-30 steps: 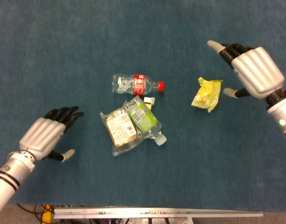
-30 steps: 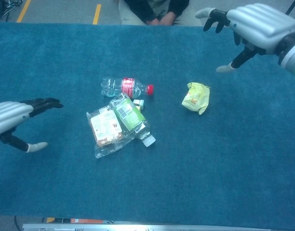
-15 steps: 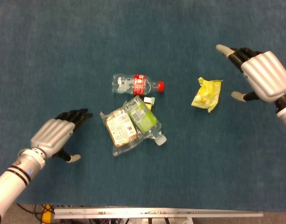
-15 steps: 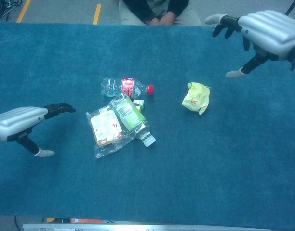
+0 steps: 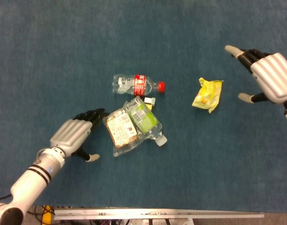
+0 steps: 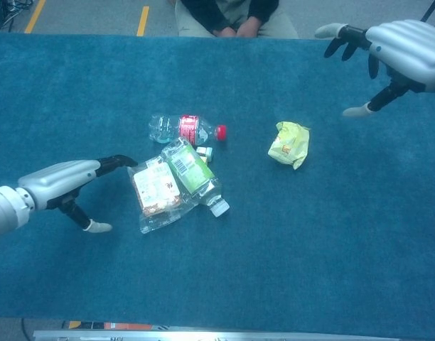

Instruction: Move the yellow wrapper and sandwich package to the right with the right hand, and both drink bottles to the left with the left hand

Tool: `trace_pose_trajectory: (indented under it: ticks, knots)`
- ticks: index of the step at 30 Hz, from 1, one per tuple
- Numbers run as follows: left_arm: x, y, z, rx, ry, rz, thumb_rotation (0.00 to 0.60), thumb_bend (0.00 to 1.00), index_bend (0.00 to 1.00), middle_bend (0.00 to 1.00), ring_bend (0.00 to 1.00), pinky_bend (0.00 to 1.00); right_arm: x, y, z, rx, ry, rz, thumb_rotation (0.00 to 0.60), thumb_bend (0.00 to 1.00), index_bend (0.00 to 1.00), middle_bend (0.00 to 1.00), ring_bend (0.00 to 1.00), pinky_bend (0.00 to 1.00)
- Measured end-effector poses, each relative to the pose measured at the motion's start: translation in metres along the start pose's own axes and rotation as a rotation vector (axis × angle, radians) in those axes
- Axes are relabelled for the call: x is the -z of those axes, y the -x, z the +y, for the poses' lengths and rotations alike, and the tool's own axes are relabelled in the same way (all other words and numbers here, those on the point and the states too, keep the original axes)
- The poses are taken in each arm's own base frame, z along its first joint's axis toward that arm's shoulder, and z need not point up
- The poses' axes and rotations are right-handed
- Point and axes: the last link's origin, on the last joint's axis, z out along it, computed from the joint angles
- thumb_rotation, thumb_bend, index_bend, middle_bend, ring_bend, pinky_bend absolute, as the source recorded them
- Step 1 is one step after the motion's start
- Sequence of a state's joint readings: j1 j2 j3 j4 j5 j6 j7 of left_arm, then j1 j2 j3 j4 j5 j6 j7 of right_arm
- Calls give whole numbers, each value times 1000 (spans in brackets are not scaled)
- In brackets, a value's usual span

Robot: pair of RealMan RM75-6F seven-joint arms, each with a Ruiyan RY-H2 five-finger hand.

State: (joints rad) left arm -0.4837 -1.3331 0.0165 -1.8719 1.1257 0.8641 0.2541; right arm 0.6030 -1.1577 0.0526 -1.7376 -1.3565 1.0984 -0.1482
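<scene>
We see our left robot hand (image 5: 73,133) low over the blue desk (image 5: 64,56), fingers apart and holding nothing, its dark fingertips (image 5: 94,114) just beside the left edge of the sandwich package (image 5: 120,131); whether they touch it we cannot tell. The green-label bottle (image 5: 146,121) lies tilted across the package's right side, touching it. The red-label bottle (image 5: 136,85) lies on its side just beyond them, cap pointing right, and a small pale cap (image 5: 149,100) sits between the 2 bottles. The yellow wrapper (image 5: 207,94) lies crumpled to the right, apart from that cluster. Our right robot hand (image 5: 270,77) is spread wide and holds nothing, right of the wrapper and not touching it
</scene>
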Motion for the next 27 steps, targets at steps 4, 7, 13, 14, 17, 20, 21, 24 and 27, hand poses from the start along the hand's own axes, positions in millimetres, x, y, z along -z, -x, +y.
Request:
trace_pose_trajectory:
  ticks: [4,7,13,14,17,20,21,24,27]
  knots:
    - [-7,3,7,17,1,21,600,172,0,0,0,92,2,1,5,-3,8,-3,600,52,56,274,287,524]
    - [-11,6,12,21,6,28,600,172,0,0,0,92,3,2,8,-9,15,-6,600,51,55,276,286,525]
    - [-19,12,21,39,10,51,600,171,0,0,0,92,5,3,13,-13,25,-10,600,51,55,277,287,524]
    - [-20,13,22,44,11,55,600,171,0,0,0,92,6,3,13,-13,26,-11,600,51,55,277,287,525]
    - [-23,15,27,56,14,74,600,171,0,0,0,92,6,3,14,-18,28,-10,600,51,56,278,286,525]
    - [-27,18,29,61,13,94,600,172,0,0,0,92,7,3,15,-23,30,-9,600,52,55,279,287,525]
    - [-29,19,29,63,12,100,600,171,0,0,0,92,7,3,15,-24,31,-9,600,51,56,279,286,524]
    - [-33,22,29,73,4,118,600,171,0,0,0,92,8,3,16,-24,33,-10,600,51,55,281,286,525]
    - [-36,23,27,77,-6,134,600,172,0,0,0,92,8,3,16,-26,35,-8,600,52,55,282,286,525]
